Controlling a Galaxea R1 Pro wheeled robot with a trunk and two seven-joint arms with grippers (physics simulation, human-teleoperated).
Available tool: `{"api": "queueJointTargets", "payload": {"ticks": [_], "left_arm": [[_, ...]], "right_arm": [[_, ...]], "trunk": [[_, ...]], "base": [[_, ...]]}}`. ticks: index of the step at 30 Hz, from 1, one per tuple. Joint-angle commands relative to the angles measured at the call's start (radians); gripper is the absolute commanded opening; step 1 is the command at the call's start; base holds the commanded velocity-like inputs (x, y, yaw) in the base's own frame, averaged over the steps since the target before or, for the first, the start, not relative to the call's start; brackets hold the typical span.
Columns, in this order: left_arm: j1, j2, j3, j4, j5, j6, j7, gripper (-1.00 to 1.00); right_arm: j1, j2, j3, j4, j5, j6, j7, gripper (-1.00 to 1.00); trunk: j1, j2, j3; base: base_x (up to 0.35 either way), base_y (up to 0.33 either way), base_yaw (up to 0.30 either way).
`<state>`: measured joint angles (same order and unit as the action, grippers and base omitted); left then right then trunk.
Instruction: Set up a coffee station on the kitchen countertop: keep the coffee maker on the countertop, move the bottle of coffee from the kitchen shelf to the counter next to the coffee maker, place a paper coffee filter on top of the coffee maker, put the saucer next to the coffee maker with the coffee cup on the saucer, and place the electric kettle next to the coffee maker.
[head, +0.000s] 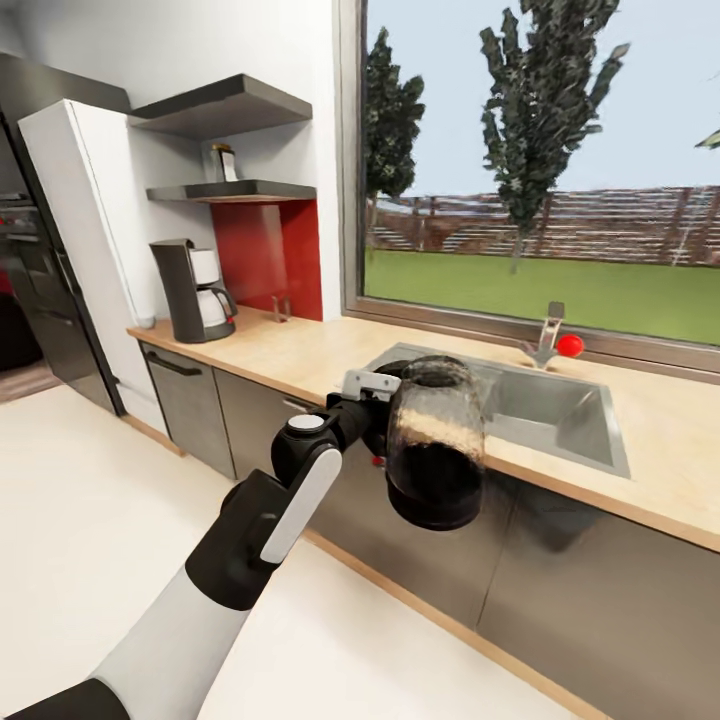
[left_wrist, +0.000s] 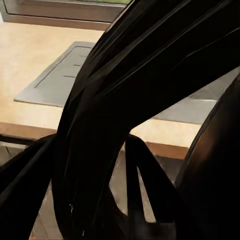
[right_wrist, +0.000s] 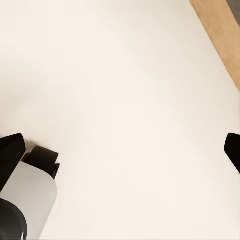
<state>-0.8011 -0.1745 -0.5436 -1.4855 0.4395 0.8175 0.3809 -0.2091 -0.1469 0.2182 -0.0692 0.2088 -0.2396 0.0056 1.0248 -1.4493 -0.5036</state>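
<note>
Held nearest, the rounded clear glass electric kettle has the left gripper clamped on its handle, before the light wood countertop's front edge; right gripper fingers spread.

Item count, head view:

- One electric kettle, glass, near centre, black base.
- One coffee maker, far left on the kitchen countertop.
- One bottle of coffee, far left on the kitchen shelf.
- Two wall boards: that shelf and one upper board.
- One sink, right of centre.
- One faucet.
- One red ball, beside the faucet.
- One window.
</note>
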Motion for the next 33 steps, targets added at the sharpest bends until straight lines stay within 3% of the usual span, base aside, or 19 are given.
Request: {"api": "queueJointTargets", "payload": {"ticks": [1,33], "left_arm": [[-0.001,0.0,-0.001,-0.001,0.009,0.002,0.01,-1.0],[-0.001,0.0,-0.002,0.007,0.01,0.002,0.01,-1.0]], "right_arm": [[-0.001,0.0,-0.003,0.0,0.009,-0.003,0.001,1.0],[-0.001,0.001,-0.003,0.0,0.009,-0.003,0.001,1.0]], "trunk": [[0.0,-0.001,-0.001],[0.0,-0.001,-0.001]], "base": [[0.116,0.138,0.187],[0.245,0.16,0.162]]}}
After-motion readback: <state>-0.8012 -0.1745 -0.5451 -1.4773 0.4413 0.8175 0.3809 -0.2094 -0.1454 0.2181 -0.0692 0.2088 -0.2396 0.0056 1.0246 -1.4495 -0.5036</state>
